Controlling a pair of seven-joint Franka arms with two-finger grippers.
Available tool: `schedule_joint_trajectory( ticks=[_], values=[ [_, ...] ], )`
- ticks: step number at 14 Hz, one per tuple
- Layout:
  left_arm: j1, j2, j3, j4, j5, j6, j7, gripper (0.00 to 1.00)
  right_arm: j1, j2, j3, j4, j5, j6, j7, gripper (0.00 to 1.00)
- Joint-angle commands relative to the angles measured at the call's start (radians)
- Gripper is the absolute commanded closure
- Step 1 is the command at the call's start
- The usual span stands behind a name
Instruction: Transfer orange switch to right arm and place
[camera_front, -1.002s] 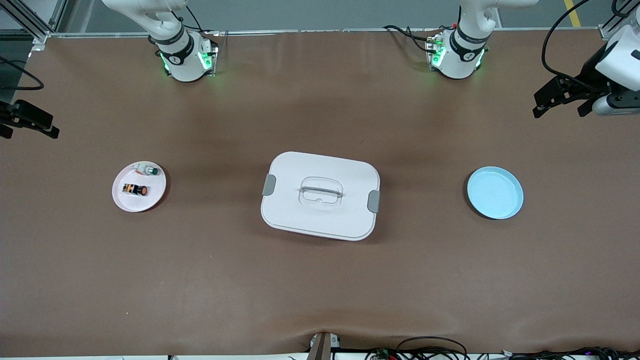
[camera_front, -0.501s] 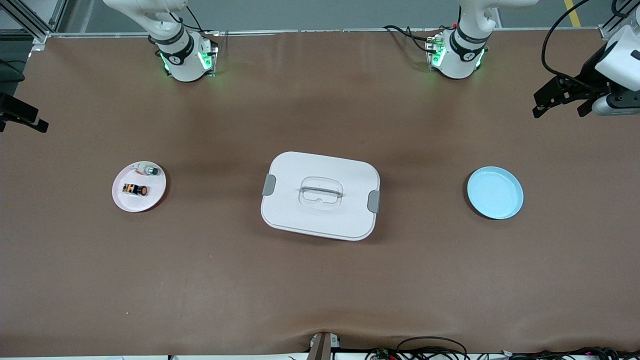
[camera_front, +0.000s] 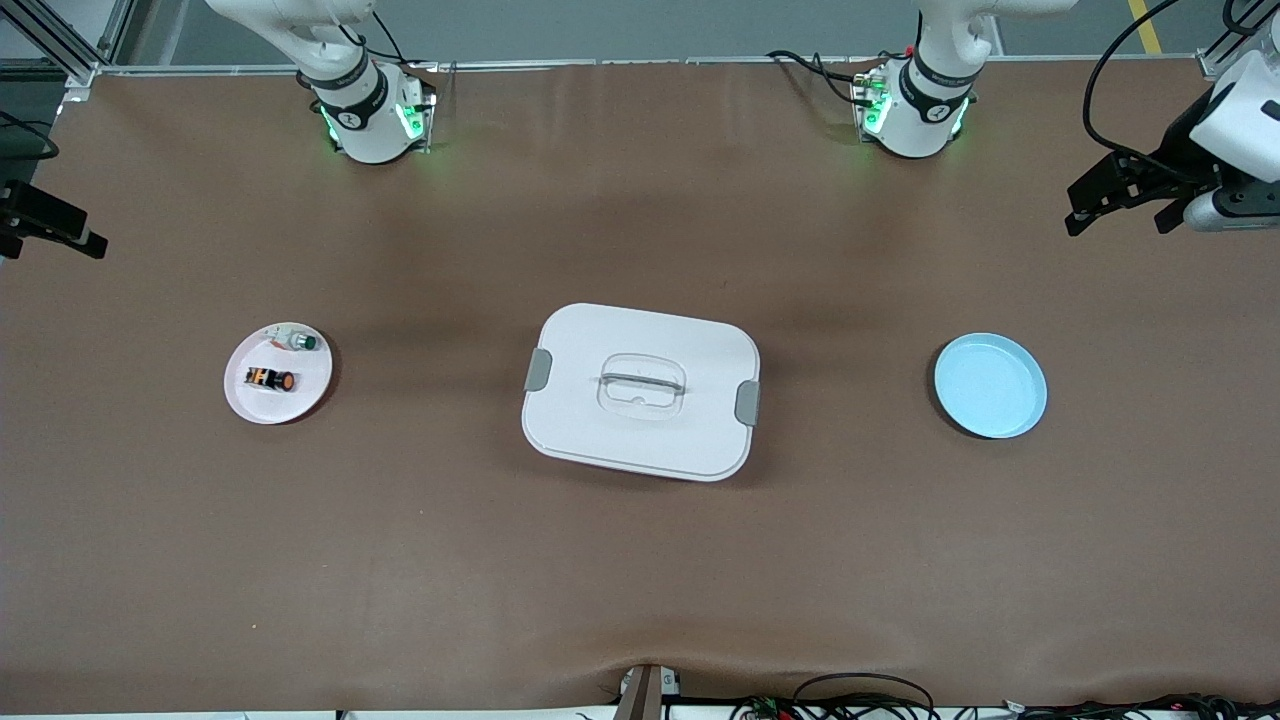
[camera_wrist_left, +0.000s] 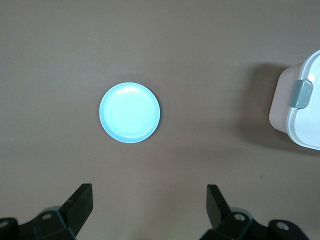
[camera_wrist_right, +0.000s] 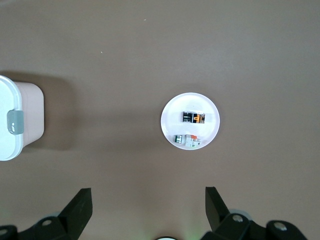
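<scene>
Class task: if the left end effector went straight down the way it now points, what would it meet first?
Probably bare table. The open left end effector points down at brown surface; the blue plate lies just off that line, though depth is hard to judge.

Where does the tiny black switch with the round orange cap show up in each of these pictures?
Front view: the orange switch lies on the pale pink plate, toward the right arm's end of the table, beside the small green-capped button.
Left wrist view: not in it.
Right wrist view: the switch lies on that same plate.
Shared landmark: the white lidded box.
</scene>
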Motion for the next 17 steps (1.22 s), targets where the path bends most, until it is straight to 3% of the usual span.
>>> schedule_joint_trajectory(
  ticks=[1,17],
  values=[
    [0.001,0.008,-0.002,0.018,0.020,-0.016,0.019,0.00,0.035,0.002,0.003,0.021,-0.020,-0.004,0.020,0.00],
    [0.002,0.008,-0.002,0.017,0.020,-0.016,0.021,0.00,0.004,-0.009,0.014,0.021,-0.071,0.019,0.010,0.00]
  ],
)
